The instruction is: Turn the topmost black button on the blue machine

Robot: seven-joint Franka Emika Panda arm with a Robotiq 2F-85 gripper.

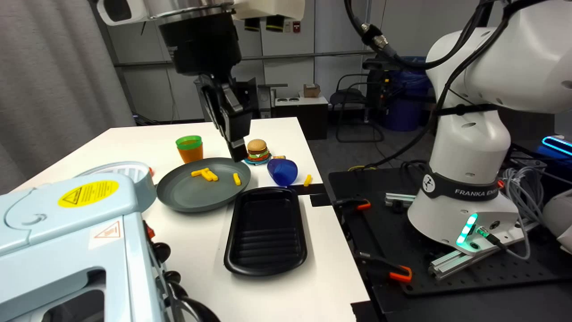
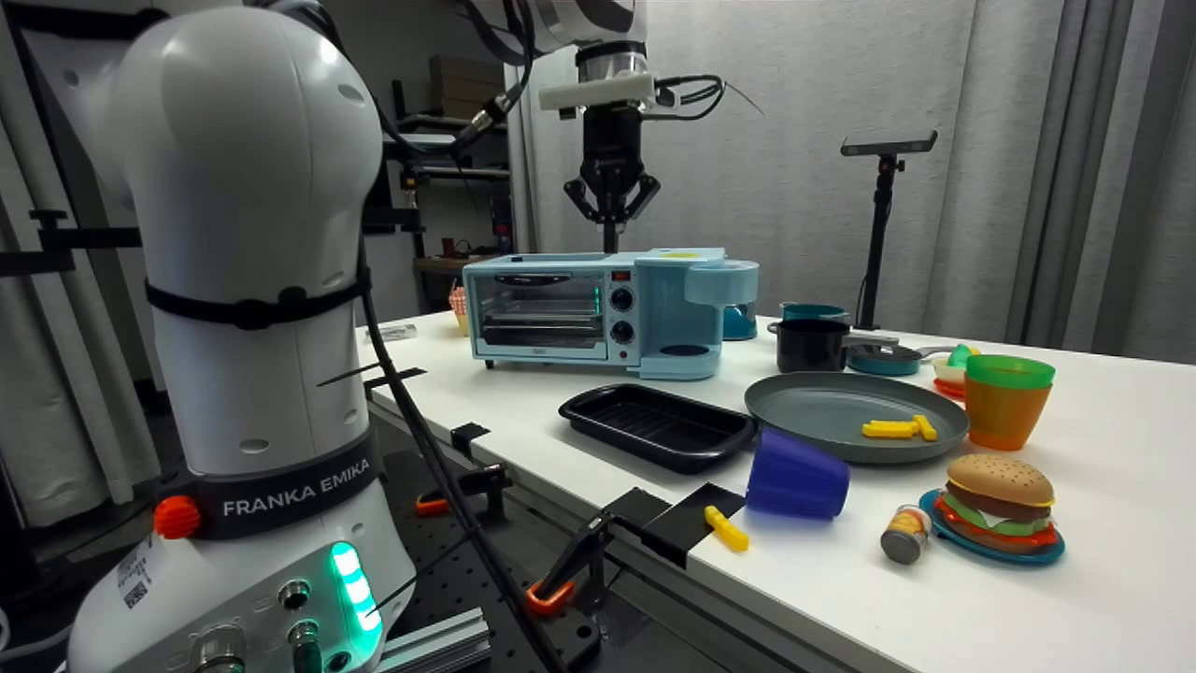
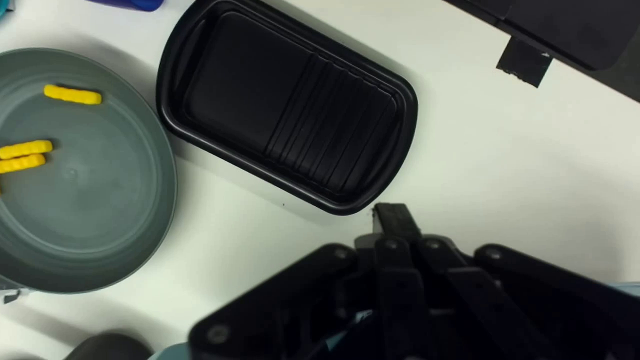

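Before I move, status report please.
Black gripper shut, empty. Topmost round black knob on pale blue machine untouched. Possible obstacle: black rectangular pan in front.

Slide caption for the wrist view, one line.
Closed gripper above a white table, with a black tray beside a gray plate holding yellow sticks.

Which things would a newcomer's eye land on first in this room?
Probably the big white robot arm, with a green light glowing at its foot beside the table. Next, the pale blue machine standing on that table, with black knobs down its front. The toy burger on its small teal plate, toward the right of an exterior view, might come soon after.
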